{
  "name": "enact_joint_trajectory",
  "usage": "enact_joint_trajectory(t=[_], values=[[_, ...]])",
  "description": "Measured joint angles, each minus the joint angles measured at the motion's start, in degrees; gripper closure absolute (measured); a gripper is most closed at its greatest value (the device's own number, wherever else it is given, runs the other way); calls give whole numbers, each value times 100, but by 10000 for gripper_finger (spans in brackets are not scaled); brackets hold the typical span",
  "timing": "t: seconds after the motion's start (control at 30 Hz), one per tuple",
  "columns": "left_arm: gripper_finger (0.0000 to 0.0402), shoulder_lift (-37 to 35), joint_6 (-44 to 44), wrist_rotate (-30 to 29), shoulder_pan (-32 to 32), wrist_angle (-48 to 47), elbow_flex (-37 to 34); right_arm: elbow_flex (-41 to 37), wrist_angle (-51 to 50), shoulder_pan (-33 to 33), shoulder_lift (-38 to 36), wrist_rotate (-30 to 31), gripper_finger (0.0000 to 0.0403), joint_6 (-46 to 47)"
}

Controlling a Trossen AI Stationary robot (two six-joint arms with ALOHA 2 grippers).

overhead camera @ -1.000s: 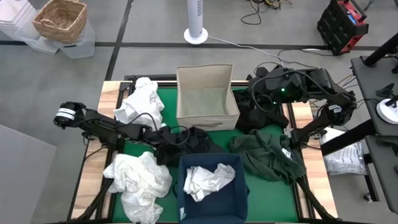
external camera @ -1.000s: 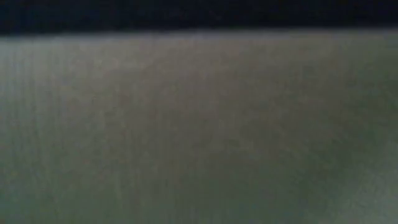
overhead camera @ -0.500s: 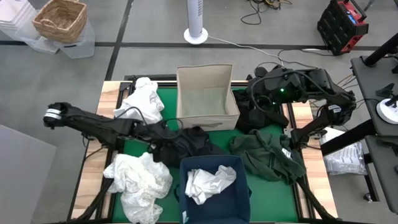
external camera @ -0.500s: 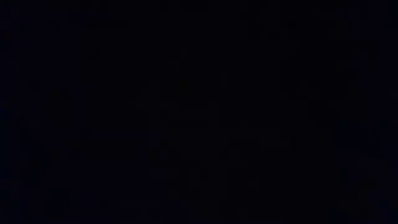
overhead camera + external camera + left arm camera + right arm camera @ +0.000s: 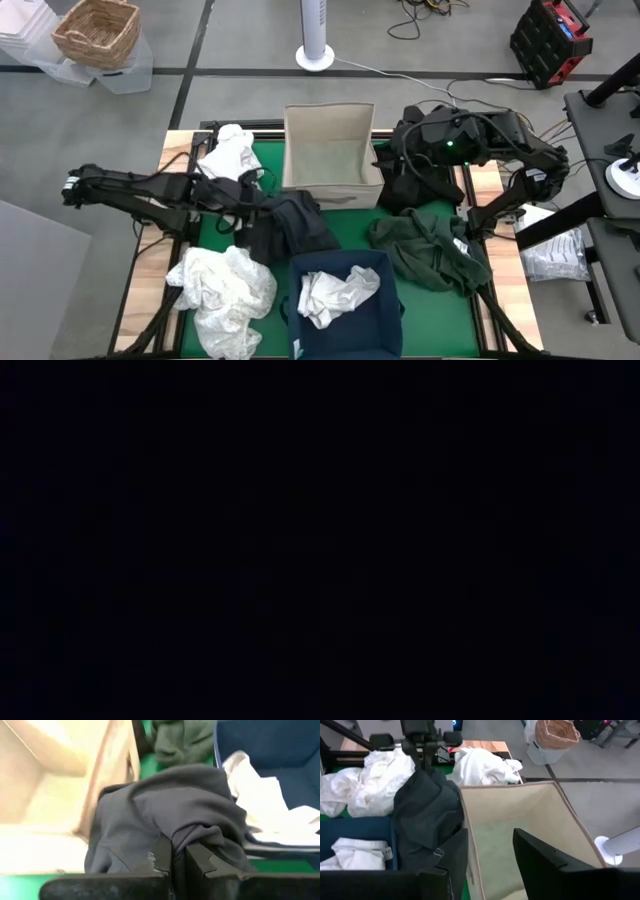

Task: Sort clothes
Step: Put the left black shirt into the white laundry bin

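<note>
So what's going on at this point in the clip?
The robot is sorting clothes. The left gripper is shut on a black garment, holding it up between the beige box and the navy bin, which already holds a white garment. The right gripper is open, at the far right of the table near the beige box. More white clothes and a dark olive garment still lie on the green mat. The low view is dark.

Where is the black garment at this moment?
In the high view, the black garment hangs mid-table from the left end effector, between the beige box and navy bin.
</note>
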Motion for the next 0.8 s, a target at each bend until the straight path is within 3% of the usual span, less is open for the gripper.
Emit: enact_joint_trajectory(t=[0.47, 0.67, 0.8], values=[[401, 42, 512, -332, 13, -255, 1564, -3, 1318, 2, 923, -76, 174, -48], [401, 245, 861, -546, 13, -313, 2134, 3, 1876, -9, 1317, -857, 123, -25], [401, 436, 1109, -545, 13, -363, 2446, 12, 2260, -22, 1493, -966, 94, -1]])
